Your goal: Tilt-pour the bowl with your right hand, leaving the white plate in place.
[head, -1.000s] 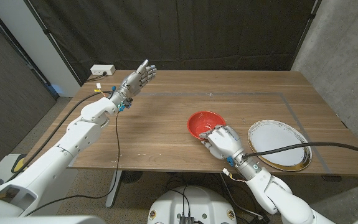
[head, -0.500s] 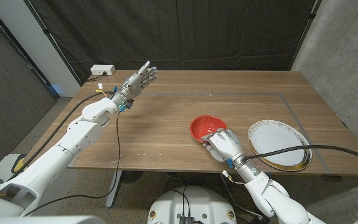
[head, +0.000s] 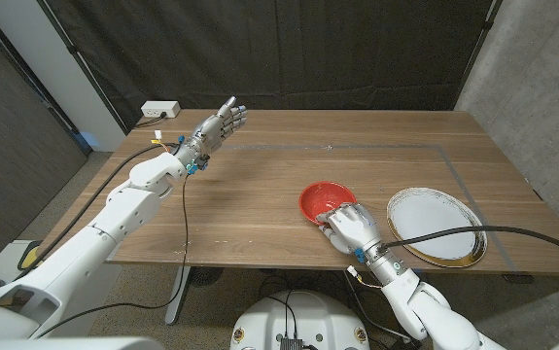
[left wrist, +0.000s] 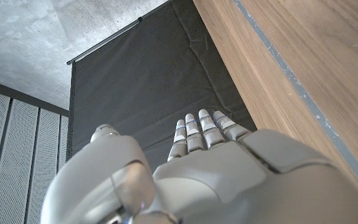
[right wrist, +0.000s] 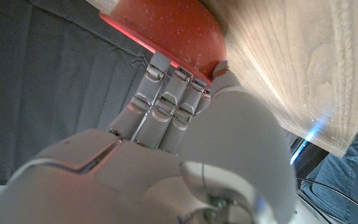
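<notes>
Spreading out below me is the wooden table (head: 260, 194), with a thin taped outline running across its far half and down toward the near right edge. My left arm (head: 114, 209) reaches over the table's left side with a black cable trailing along it, and my left hand (head: 218, 123) is raised above the far left part of the wood, released, its fingers (left wrist: 198, 130) straight and together, grasping nothing. On the right, near the front edge, lies the white plate (head: 435, 226), round with a gold rim, flat on the table. Just beside it, toward the middle, is the red bowl (head: 324, 201), apart from the plate and near the front edge. My right hand (head: 349, 226) comes in from the near side and grasps the bowl's near rim, fingers (right wrist: 166, 81) curled up against the rim while the thumb presses its outer wall. Whether the bowl is tilted or sitting level I cannot tell. On the table's far left corner sits a small white power strip (head: 159, 110).
</notes>
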Controlling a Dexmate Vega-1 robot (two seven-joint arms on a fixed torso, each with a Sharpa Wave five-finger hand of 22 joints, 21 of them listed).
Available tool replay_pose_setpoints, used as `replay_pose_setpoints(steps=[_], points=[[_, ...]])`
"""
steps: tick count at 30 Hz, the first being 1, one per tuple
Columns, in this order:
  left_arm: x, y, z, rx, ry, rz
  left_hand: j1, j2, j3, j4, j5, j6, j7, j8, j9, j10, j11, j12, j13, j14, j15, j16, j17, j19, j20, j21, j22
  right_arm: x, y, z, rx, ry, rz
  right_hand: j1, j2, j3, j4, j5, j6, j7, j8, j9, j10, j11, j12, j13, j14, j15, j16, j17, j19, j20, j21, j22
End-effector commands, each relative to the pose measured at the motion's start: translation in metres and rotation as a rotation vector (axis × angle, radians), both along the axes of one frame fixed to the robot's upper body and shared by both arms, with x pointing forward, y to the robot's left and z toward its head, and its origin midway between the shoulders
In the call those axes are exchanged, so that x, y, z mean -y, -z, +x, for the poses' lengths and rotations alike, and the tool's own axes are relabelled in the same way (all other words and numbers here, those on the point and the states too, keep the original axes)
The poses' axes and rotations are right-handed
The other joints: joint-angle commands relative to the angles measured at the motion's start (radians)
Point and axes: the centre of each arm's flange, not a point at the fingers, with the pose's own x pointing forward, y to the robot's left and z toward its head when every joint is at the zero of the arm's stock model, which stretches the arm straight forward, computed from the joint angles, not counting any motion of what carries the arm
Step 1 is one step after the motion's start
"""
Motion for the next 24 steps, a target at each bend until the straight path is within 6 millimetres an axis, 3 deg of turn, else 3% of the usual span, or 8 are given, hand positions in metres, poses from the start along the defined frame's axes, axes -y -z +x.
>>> replay_pose_setpoints(steps=[1, 6, 10, 15, 19, 24], points=[[0.002, -0.001, 0.002, 0.004, 0.006, 0.001, 0.002, -0.002, -0.008, 0.002, -0.004, 0.006, -0.005, -0.002, 0.003, 0.002, 0.000, -0.002, 0.004, -0.001, 0.003, -0.001, 0.003, -0.006, 0.001, -0.003, 0.004, 0.002, -0.005, -0.001, -0.029, 0.008, 0.005, -0.087, -0.049, -0.027, 0.024, -0.001, -0.035, 0.002, -0.013, 0.000, -0.037, 0.000, -0.019, 0.008, -0.043, -0.007, -0.016, -0.001, -0.037, -0.119, -0.017, -0.003], [0.001, -0.002, 0.003, 0.007, 0.007, 0.000, 0.002, -0.002, -0.009, 0.002, -0.004, 0.006, -0.003, -0.003, 0.003, 0.002, -0.001, -0.002, 0.004, -0.001, 0.004, -0.001, 0.003, -0.008, 0.001, -0.003, 0.004, 0.001, -0.011, -0.006, -0.024, -0.006, 0.014, -0.153, -0.070, -0.052, 0.048, 0.005, -0.090, 0.000, -0.026, -0.004, -0.087, -0.001, -0.041, 0.015, -0.086, -0.005, -0.025, 0.001, -0.060, -0.118, -0.033, -0.005], [0.001, -0.003, 0.003, 0.008, 0.009, 0.001, 0.003, -0.001, -0.009, 0.002, -0.004, 0.006, -0.004, -0.003, 0.003, 0.002, -0.001, -0.002, 0.004, -0.001, 0.004, -0.001, 0.003, -0.009, 0.002, -0.003, 0.004, 0.000, -0.014, -0.010, -0.012, -0.009, 0.015, -0.211, -0.108, -0.082, 0.065, 0.025, -0.152, 0.006, -0.034, -0.006, -0.133, 0.002, -0.060, 0.019, -0.135, -0.003, -0.033, 0.003, -0.081, -0.116, -0.062, -0.009], [0.001, -0.002, 0.005, 0.004, 0.010, 0.000, 0.003, -0.001, -0.010, 0.002, -0.005, 0.007, -0.004, -0.002, 0.003, 0.002, 0.001, -0.002, 0.004, -0.001, 0.004, -0.001, 0.003, -0.009, 0.002, -0.003, 0.004, 0.000, -0.017, -0.011, -0.020, 0.011, 0.012, -0.236, -0.124, -0.096, 0.074, 0.045, -0.199, 0.009, -0.039, -0.007, -0.173, 0.004, -0.071, 0.020, -0.180, 0.000, -0.041, 0.004, -0.091, -0.114, -0.085, -0.011], [-0.001, -0.002, 0.006, 0.004, 0.011, -0.003, 0.003, -0.001, -0.010, 0.002, -0.005, 0.006, -0.004, -0.003, 0.003, 0.003, 0.000, -0.002, 0.004, -0.001, 0.003, -0.001, 0.003, -0.010, 0.002, -0.003, 0.004, 0.002, -0.020, -0.015, -0.020, 0.026, 0.009, -0.296, -0.146, -0.125, 0.101, 0.066, -0.263, 0.011, -0.043, -0.011, -0.221, 0.014, -0.079, 0.018, -0.254, 0.005, -0.049, 0.008, -0.113, -0.111, -0.125, -0.012], [-0.002, -0.002, 0.007, 0.006, 0.013, -0.005, 0.003, 0.000, -0.011, 0.002, -0.005, 0.008, -0.003, -0.002, 0.003, 0.002, 0.000, -0.002, 0.004, -0.001, 0.003, -0.001, 0.003, -0.009, 0.002, -0.003, 0.004, 0.003, -0.027, -0.020, -0.002, 0.028, 0.010, -0.337, -0.152, -0.143, 0.121, 0.081, -0.303, 0.019, -0.045, -0.015, -0.254, 0.026, -0.083, 0.012, -0.300, 0.018, -0.054, 0.003, -0.140, -0.103, -0.155, -0.011]])
